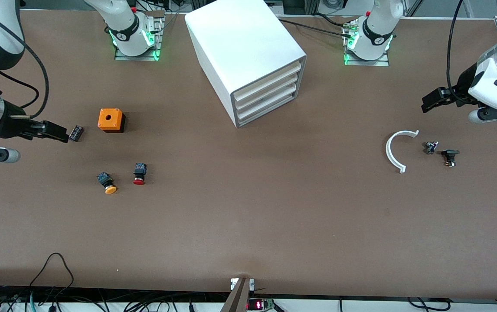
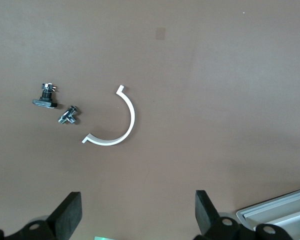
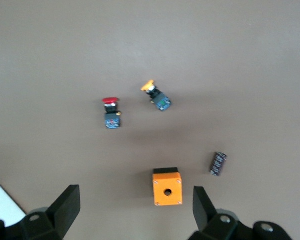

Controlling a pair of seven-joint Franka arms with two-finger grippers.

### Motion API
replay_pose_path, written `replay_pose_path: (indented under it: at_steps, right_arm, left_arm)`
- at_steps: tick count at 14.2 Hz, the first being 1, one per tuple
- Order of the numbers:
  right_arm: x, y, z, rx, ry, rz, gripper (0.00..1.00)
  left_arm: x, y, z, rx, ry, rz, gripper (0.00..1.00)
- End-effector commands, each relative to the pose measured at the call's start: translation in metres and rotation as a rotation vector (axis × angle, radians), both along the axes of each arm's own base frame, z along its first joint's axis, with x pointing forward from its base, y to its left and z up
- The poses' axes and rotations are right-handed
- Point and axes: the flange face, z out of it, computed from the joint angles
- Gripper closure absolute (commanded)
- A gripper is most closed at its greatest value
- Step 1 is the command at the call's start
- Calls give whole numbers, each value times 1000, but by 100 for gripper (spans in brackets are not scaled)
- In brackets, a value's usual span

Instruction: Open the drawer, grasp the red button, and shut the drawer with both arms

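Observation:
The white cabinet [image 1: 248,52] stands at the table's middle, near the bases; its drawers are all shut. The red-capped button [image 1: 139,173] lies on the table toward the right arm's end, also in the right wrist view [image 3: 111,113]. My right gripper [image 1: 55,131] is open and empty, up over that end of the table next to a small dark cylinder [image 1: 76,133]; in its wrist view the gripper [image 3: 135,210] hangs over the orange cube. My left gripper [image 1: 430,100] is open and empty, up over the left arm's end; in its wrist view the gripper [image 2: 137,215] hangs over bare table.
An orange cube with a hole [image 1: 111,120] and an orange-yellow-capped button [image 1: 107,182] lie near the red one. A white curved piece [image 1: 394,151] and two small dark metal parts [image 1: 431,147] [image 1: 449,156] lie toward the left arm's end. Cables run along the near edge.

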Motion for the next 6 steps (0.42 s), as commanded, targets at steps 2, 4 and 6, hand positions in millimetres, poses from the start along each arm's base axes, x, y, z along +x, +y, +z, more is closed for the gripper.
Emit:
replay_pose_path:
  at_steps: [2, 4, 6]
  right_arm:
    - [-9, -26, -4, -22, 47, 60, 0]
    - [-12, -39, -7, -17, 34, 111, 0]
    - [-15, -44, -9, -14, 20, 116, 0]
  left_arm:
    - [6, -4, 7, -1, 4, -22, 0]
    - [7, -1, 5, -6, 9, -21, 0]
    - [7, -5, 6, -6, 9, -26, 0]
